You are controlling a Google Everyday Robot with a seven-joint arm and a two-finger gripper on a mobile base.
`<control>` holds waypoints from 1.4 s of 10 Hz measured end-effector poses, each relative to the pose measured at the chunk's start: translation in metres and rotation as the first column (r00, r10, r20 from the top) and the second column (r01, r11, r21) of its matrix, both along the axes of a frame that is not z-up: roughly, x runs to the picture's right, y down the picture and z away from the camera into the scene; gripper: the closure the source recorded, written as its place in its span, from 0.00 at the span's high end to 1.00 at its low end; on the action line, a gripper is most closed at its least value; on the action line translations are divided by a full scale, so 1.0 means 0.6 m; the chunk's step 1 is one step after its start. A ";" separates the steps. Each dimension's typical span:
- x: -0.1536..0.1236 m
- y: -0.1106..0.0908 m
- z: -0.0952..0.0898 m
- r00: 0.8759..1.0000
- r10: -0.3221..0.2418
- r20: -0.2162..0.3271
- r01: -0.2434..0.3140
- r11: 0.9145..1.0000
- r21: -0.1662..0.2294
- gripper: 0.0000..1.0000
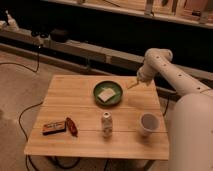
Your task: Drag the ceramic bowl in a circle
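Item one: ceramic bowl (pixel 118 95). Dark green, round and shallow, wider than the white cup (pixel 148 123). It sits upright on the far-middle part of the wooden table (pixel 75 95), with a pale square piece (pixel 106 95) lying flat inside. We judge its surface smooth and its base broad. It should therefore slide on the wood rather than tip, provided it is moved from low on the rim.

Item two: gripper (pixel 132 85). It is carried by the white arm (pixel 165 70), which reaches in from the right. It hangs just beside the bowl's right rim, well above table height, and makes no contact. Whether it is released or clenched we cannot tell. We read this placement as an approach to the edge nearest the arm, from which a drag could begin. In our judgement the circle is not yet started.

Item three: sundries.
- small white bottle (pixel 106 124), upright, in front of the bowl
- white cup, front right
- flat packet (pixel 53 128) and red item (pixel 71 126), side by side at front left

All stand apart from the bowl. We rate the bottle the closest obstacle to a circular path.
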State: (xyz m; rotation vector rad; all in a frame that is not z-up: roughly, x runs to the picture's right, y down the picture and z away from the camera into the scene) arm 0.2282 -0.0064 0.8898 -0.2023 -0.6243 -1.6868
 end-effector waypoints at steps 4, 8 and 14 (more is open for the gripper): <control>-0.003 0.000 0.001 1.000 -0.003 0.002 0.003 1.000 -0.001 0.80; -0.065 0.011 0.049 0.995 -0.011 0.094 0.009 1.000 0.020 0.80; -0.114 -0.005 0.119 0.989 -0.028 0.142 0.005 0.987 0.161 0.80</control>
